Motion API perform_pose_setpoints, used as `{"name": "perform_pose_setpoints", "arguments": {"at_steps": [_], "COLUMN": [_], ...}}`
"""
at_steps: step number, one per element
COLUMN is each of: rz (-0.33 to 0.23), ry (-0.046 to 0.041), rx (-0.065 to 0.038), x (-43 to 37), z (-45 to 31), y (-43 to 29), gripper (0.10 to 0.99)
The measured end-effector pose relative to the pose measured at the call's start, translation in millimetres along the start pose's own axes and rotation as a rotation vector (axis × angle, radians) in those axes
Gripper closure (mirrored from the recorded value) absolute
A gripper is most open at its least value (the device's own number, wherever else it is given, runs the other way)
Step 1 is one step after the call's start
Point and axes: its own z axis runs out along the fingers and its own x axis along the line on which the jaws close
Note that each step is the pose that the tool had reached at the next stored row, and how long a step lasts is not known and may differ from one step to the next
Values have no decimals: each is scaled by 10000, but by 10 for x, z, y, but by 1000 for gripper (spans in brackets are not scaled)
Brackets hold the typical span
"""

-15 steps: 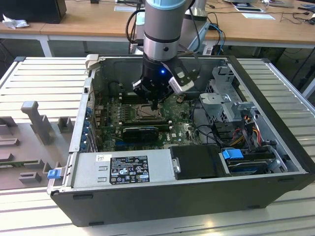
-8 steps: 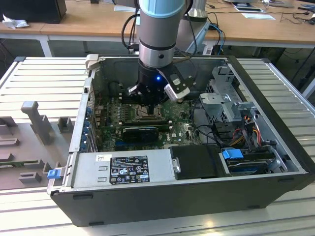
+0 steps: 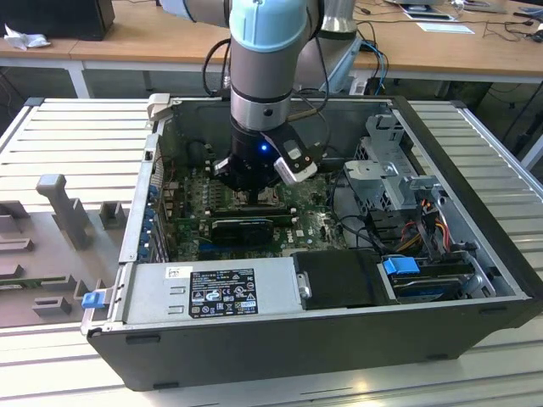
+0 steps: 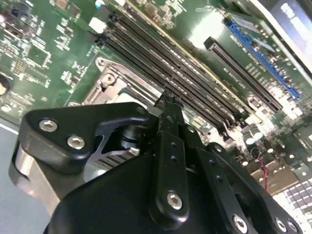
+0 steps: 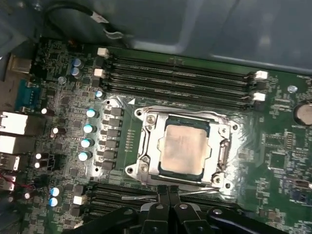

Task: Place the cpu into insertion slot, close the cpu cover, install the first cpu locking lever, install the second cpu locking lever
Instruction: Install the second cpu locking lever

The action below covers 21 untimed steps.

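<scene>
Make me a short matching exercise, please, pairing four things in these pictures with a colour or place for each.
Things:
1. cpu
2. cpu cover
3. gripper
4. memory slots

Descriptions:
A. long, black, in parallel rows
B. silvery frame lying around the chip
C. dull grey square seated in the socket
D. black, at the socket's edge

Pairs: 1-C, 2-B, 3-D, 4-A

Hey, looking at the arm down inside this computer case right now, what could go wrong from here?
1. The gripper sits right at the edge of the cpu cover, beside the thin lever; a slip could bend the lever or scrape the motherboard.
2. The memory slots run close past the fingers, so a sideways move may knock them.
3. Loose cables lie near the arm and might snag.
</scene>
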Motion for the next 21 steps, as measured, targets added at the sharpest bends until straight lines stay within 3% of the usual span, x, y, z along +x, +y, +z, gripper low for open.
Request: {"name": "perform_pose_setpoints", "arguments": {"at_steps": [5,7,8,10,11,12,16,21], "rz": [-100,-166,-204,-247,-271,-277,-278,-209], "ry": [-20,-49,-72,-103,-130,-140,-156,-182], "rx": [-179,-409,-583,-820,-1000,-1065,-1172,-1274], "x": [72,90,102,119,134,147,199,212], "z": [-4,-4,-4,-4,-5,-6,-8,3], "y": [-70,-79,-82,-88,-111,-133,-189,-200], "gripper": [980,980,980,980,980,980,980,980]}}
